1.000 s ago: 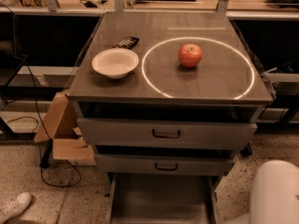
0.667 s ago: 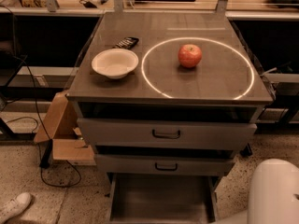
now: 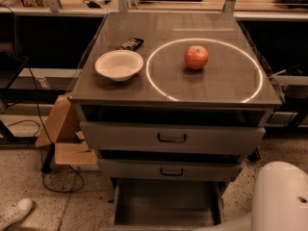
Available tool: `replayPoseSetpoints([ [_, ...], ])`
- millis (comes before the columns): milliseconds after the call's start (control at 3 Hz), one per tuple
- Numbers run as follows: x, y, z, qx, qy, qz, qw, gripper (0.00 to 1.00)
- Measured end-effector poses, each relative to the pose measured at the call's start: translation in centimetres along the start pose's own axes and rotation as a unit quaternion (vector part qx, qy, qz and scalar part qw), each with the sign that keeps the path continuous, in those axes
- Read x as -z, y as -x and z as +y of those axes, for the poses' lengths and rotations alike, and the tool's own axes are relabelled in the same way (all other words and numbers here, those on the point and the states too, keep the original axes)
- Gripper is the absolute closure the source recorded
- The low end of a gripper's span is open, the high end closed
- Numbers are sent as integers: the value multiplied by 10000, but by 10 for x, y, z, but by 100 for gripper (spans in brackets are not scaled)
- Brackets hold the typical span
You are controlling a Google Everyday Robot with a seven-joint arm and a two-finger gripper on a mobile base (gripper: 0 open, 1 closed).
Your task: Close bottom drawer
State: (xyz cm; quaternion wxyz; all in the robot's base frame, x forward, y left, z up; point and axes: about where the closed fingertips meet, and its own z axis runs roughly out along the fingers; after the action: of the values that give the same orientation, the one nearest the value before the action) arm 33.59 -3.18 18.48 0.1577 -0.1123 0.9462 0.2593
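Speckled floor (image 3: 24,177), cardboard box (image 3: 60,124), bench (image 3: 284,6) behind

single camera, high in front of the cabinet (image 3: 211,88), looks steeply down at close range; gripper outside its frame.

place: lab | cues: workbench (image 3: 269,5), floor cable (image 3: 58,185), cardboard box (image 3: 61,129)

Matt grey metal bottom drawer (image 3: 166,208), glossy cabinet top (image 3: 168,28), smooth white bowl (image 3: 119,64), brown cardboard box (image 3: 60,126)
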Motion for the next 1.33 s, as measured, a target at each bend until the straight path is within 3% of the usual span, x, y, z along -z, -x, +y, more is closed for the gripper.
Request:
replayPoseSetpoints([
  [1000, -6, 17, 1, -28, -42, -136, 9999, 100],
  [1333, -20, 42, 4, 24, -55, -348, 9994, 100],
])
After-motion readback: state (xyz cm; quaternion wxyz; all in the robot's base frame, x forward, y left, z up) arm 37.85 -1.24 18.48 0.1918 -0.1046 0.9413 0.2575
